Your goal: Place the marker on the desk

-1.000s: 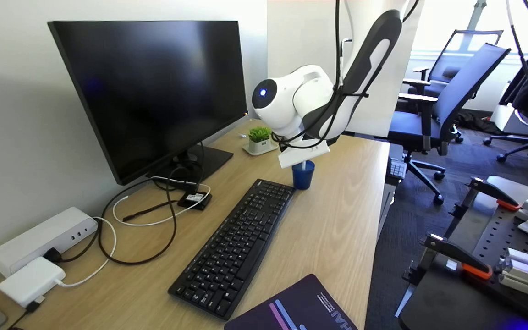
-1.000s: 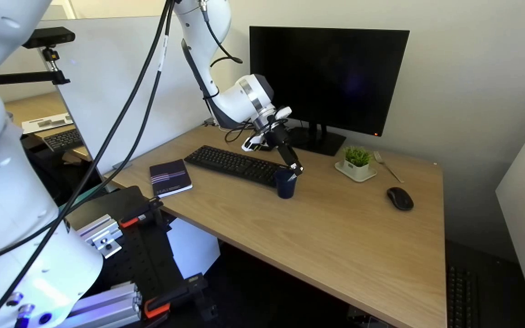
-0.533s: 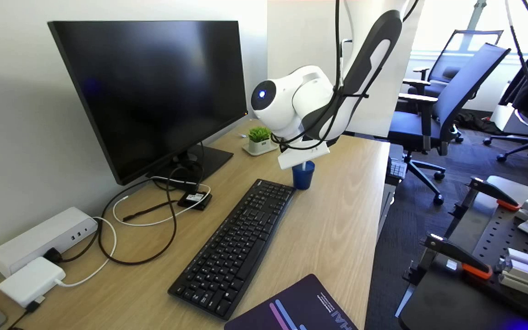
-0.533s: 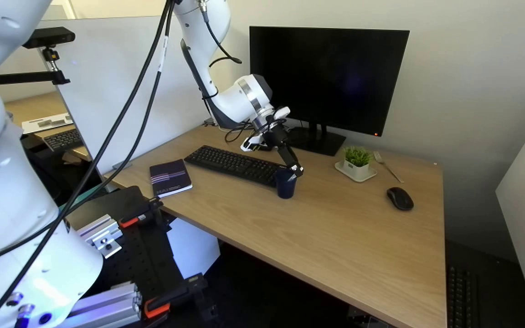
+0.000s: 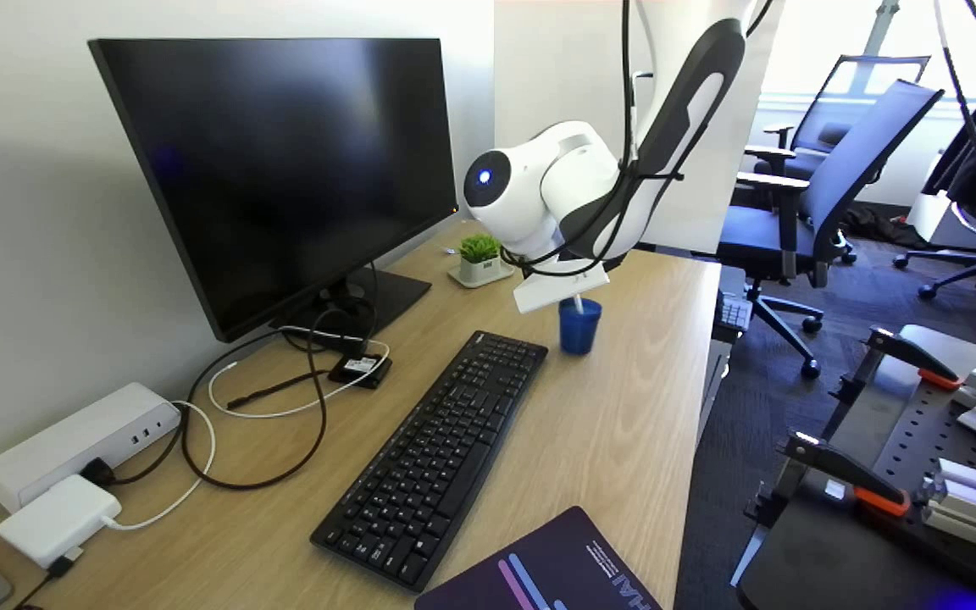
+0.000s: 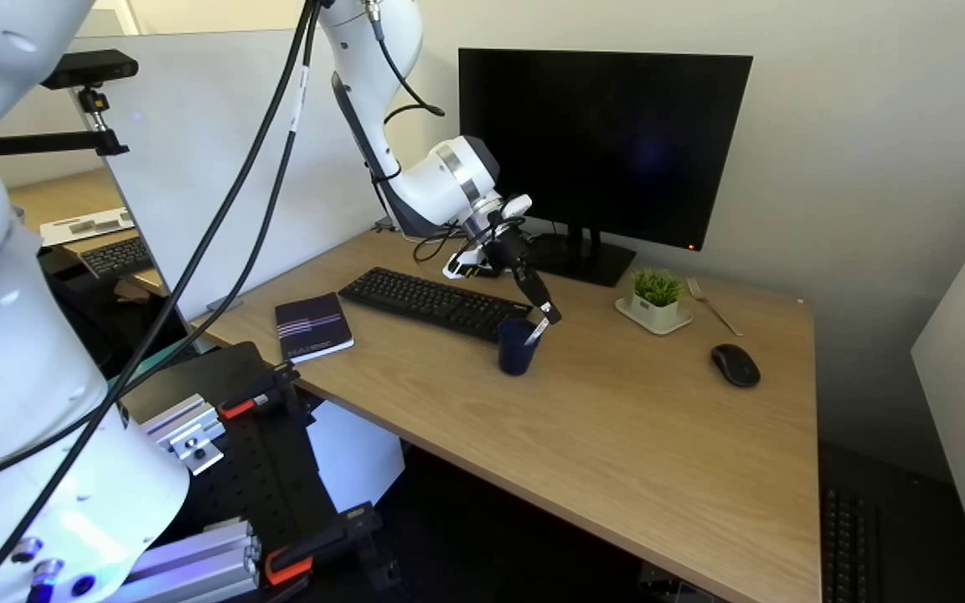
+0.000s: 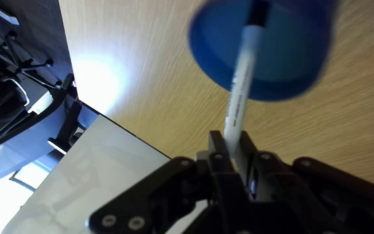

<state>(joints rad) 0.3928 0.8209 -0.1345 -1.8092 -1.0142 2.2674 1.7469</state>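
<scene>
The marker (image 7: pixel 240 81) has a white barrel and a dark end, which sits down inside the blue cup (image 7: pixel 278 92). My gripper (image 7: pixel 231 138) is shut on the marker's upper end, a finger on either side of the barrel. In an exterior view the marker (image 6: pixel 538 332) slants from the gripper (image 6: pixel 551 315) down into the cup (image 6: pixel 514 356). Part of the marker (image 5: pixel 578 303) also shows above the cup (image 5: pixel 579 330) in an exterior view, where the white wrist part hides the fingers. The cup stands on the light wood desk (image 6: pixel 616 435).
A black keyboard (image 5: pixel 441 449) lies close beside the cup, with a dark notebook (image 6: pixel 313 325) further along. The monitor (image 6: pixel 600 151) stands behind. A potted plant (image 6: pixel 654 297), a fork (image 6: pixel 713 308) and a mouse (image 6: pixel 735 365) are on the desk's other side.
The fingers have closed on the marker. The cup has shifted slightly away from the keyboard, towards the desk's front edge, and the marker leans more. The arm has hardly moved.
</scene>
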